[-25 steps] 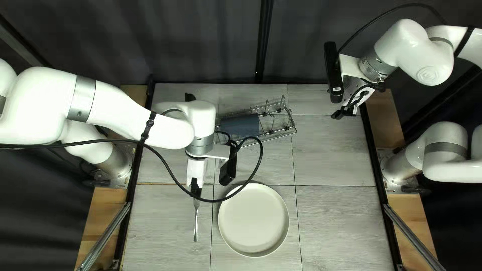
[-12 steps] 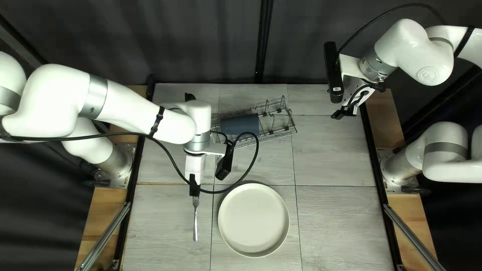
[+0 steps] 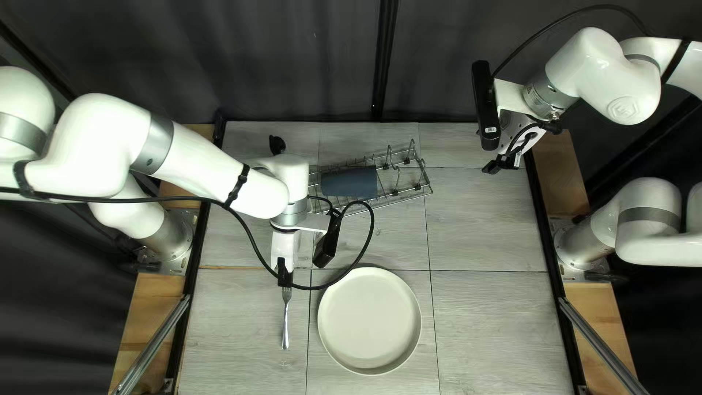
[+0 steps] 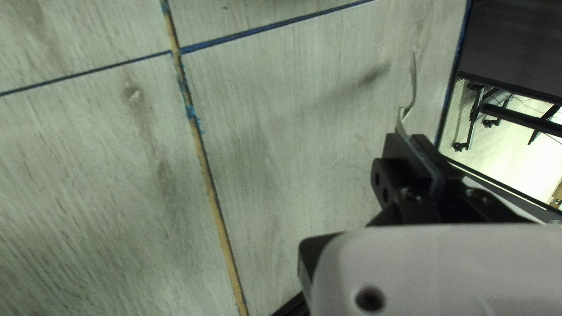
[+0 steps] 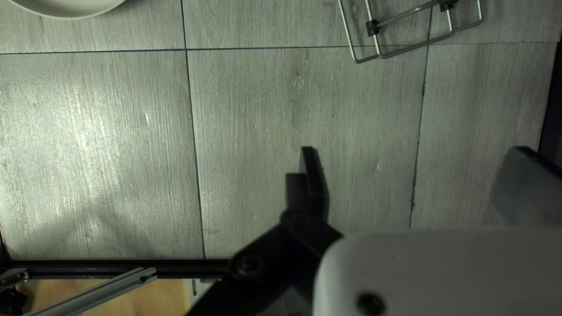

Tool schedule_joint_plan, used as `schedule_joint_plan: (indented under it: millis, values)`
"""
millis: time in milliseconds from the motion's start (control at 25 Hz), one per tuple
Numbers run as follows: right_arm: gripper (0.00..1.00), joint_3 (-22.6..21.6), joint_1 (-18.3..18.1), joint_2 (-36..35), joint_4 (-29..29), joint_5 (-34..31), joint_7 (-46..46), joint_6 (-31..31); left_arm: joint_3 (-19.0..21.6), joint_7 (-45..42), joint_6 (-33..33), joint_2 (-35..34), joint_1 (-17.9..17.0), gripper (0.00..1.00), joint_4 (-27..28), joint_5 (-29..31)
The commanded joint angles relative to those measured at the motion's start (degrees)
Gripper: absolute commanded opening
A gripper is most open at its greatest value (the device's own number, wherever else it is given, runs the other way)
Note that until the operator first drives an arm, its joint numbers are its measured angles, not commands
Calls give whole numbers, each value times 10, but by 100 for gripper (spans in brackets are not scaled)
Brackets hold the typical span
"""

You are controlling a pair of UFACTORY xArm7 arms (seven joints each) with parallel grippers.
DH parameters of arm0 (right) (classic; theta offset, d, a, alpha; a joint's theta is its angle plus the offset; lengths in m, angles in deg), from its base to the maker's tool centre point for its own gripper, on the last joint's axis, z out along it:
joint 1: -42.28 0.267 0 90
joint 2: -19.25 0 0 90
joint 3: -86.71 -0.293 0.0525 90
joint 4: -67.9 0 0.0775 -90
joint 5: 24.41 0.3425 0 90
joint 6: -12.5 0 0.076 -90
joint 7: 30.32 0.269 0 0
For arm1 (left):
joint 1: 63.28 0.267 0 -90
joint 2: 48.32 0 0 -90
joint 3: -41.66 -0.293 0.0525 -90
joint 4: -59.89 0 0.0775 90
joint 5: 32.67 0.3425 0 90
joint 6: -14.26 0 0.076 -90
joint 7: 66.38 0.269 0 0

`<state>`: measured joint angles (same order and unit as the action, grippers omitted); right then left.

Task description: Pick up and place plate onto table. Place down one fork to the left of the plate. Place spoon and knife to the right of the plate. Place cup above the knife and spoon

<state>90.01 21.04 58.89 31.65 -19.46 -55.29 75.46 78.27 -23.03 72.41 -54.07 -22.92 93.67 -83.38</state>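
left claw (image 4: 408, 137) pinched narrow on the fork (image 3: 285, 322), left of the plate (image 3: 369, 320)
placing the fork looks like the step in hand; whether it touches the tabletop (image 3: 490, 322) i can't tell. next calls for settling it flat, then opening gently and lifting straight clear. right claw (image 5: 414, 149) stands wide; the cup (image 3: 349, 183) lies in the rack (image 3: 420, 188).

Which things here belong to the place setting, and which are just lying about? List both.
Part of the job:
Plate
Fork, held by left end effector
Blue-grey cup

Not part of it:
Wire rack, holding the cup
Dark curtain
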Motion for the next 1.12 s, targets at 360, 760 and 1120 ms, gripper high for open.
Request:
schedule_joint_plan:
  millis: [360,760,1120]
  values:
    - [100,0,0,0,0,0,0,0,-4,32,-30,9,4,76,-26,-5]
    - [100,0,0,0,0,0,0,0,4,42,-86,-52,-7,100,-72,-28]
    - [100,0,0,0,0,0,0,0,-35,-125,69,-319,6,100,-58,52]
